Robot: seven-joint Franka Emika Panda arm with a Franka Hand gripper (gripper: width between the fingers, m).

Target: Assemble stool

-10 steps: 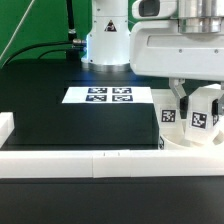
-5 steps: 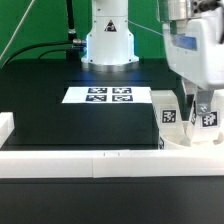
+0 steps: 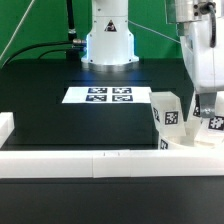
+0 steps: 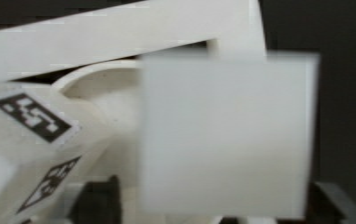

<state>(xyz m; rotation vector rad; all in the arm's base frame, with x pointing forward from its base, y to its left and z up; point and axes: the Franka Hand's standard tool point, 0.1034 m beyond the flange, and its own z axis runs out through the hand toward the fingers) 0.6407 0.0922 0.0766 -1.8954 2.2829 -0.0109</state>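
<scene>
My gripper [image 3: 207, 103] hangs at the exterior view's right edge, above the white corner of the table. In the wrist view a blurred white stool leg [image 4: 228, 130] fills the space between the dark fingers [image 4: 107, 200], and the gripper [image 4: 225, 205] looks shut on it. That leg's tag [image 3: 215, 125] shows below the hand. A second tagged leg [image 3: 167, 110] stands upright just to its left. Behind the held leg the wrist view shows more white tagged stool parts [image 4: 42, 120], with a rounded one [image 4: 104, 85] that may be the seat.
The marker board [image 3: 110, 96] lies flat at the middle back, in front of the robot base [image 3: 108, 40]. A long white border rail [image 3: 100, 160] runs along the front, with a short raised end [image 3: 6, 125] at the exterior view's left.
The arm has moved toward the exterior view's right edge. The tag of the leg under the hand has shifted right and a little down with it. The other leg has turned, and a second tag now shows on it.
</scene>
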